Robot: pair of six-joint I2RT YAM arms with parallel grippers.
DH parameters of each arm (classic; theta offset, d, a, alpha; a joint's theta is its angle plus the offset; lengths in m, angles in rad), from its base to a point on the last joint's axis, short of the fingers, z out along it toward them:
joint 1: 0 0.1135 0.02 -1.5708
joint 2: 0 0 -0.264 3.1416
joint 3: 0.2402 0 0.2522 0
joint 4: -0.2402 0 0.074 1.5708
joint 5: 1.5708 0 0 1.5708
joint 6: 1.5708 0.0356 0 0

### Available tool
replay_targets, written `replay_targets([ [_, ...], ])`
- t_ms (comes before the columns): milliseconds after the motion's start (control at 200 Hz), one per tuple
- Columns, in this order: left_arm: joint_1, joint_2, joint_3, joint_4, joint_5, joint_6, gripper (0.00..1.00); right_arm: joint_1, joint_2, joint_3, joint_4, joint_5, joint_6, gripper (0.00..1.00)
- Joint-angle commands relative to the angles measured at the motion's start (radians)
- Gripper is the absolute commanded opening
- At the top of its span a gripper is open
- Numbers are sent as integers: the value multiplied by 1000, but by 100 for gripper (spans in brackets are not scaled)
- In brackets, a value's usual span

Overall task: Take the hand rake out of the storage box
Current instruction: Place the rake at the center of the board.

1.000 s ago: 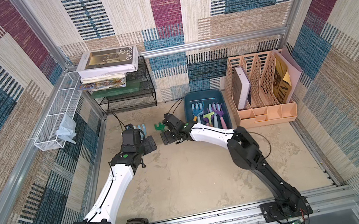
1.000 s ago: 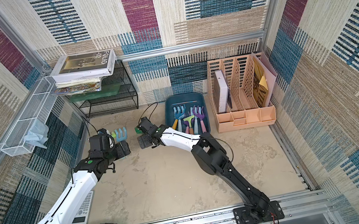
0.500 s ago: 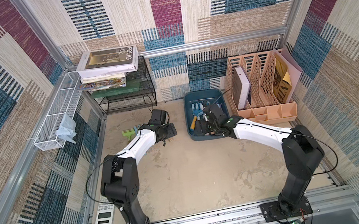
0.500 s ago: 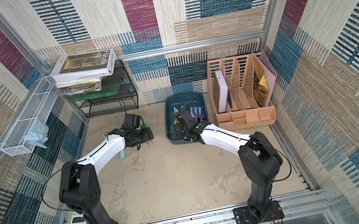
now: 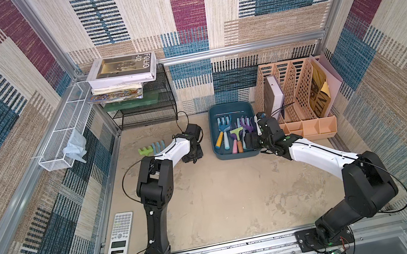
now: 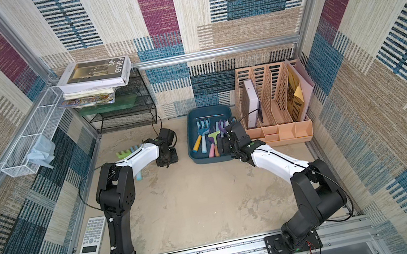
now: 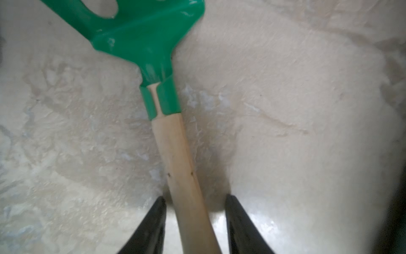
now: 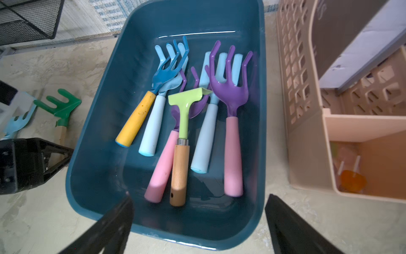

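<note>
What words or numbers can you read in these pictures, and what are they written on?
"FOLIO -02": on the top white book of the stack, in both top views.
Big black letters on the yellow-and-black cover in the peach organizer: partly hidden, cannot be read.
Calculator keys and display: too small to read.
Wrist views: no writing.
</note>
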Motion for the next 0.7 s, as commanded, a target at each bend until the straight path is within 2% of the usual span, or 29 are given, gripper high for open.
replay_targets([
  [0, 23, -7, -17, -42, -34, 24, 33, -6, 11, 0, 29, -19, -10, 96],
  [80, 46, -20, -38, -32, -22, 43, 25, -7, 20, 1, 31, -25, -11, 96],
  [190, 76, -26, -47, -35, -3, 86, 21, -9, 32, 1, 31, -14, -14, 96],
  [526, 154, -45, -78, -58, 35, 181, 20, -14, 42, -1, 37, -17, -13, 96],
  [691, 166, -46, -72, -105, 8, 209, 20, -14, 45, -1, 40, -23, -11, 96],
])
